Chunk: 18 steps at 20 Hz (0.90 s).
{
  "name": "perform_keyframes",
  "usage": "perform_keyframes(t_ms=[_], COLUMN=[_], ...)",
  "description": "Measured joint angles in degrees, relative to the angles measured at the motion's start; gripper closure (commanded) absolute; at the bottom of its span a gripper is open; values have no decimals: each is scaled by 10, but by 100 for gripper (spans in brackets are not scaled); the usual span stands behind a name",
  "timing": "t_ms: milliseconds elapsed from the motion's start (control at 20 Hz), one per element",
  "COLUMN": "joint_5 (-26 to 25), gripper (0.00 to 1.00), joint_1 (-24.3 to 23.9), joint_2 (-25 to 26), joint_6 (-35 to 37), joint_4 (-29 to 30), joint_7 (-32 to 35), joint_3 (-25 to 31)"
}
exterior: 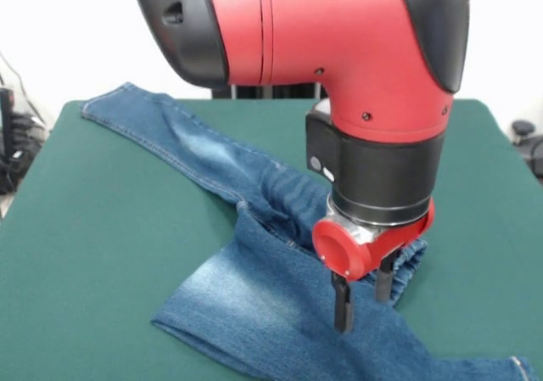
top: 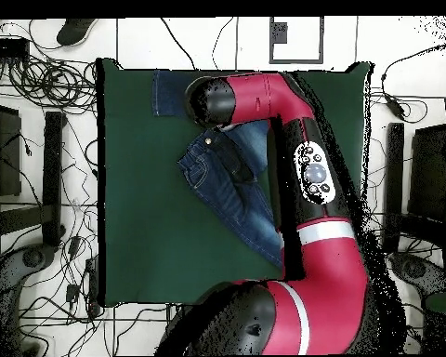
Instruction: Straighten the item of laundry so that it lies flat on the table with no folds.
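The item of laundry, a small pair of blue jeans [exterior: 254,300] [top: 216,183], lies on the green table [exterior: 102,254] [top: 143,232]. One leg runs to the far left corner. The other leg is folded across the body and reaches the bottom right edge of the front view. The gathered waistband [exterior: 413,260] bunches up just right of my gripper [exterior: 365,303]. My gripper points straight down and is open, with both black fingertips [exterior: 343,313] at the denim's surface and only flat cloth showing between them. In the overhead view the arm [top: 306,167] hides the gripper.
Bare green cloth stretches to the left and near side of the jeans in the front view. Cables and black stands [top: 52,158] surround the table on the floor. The arm's red body covers part of the jeans from above.
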Motion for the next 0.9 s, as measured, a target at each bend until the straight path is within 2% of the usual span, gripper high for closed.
perform_keyframes(t_ms=[900], joint_5=[14], gripper=[0], joint_1=[-4], joint_2=[28], joint_6=[19], joint_4=[-5], joint_7=[0], joint_3=[0])
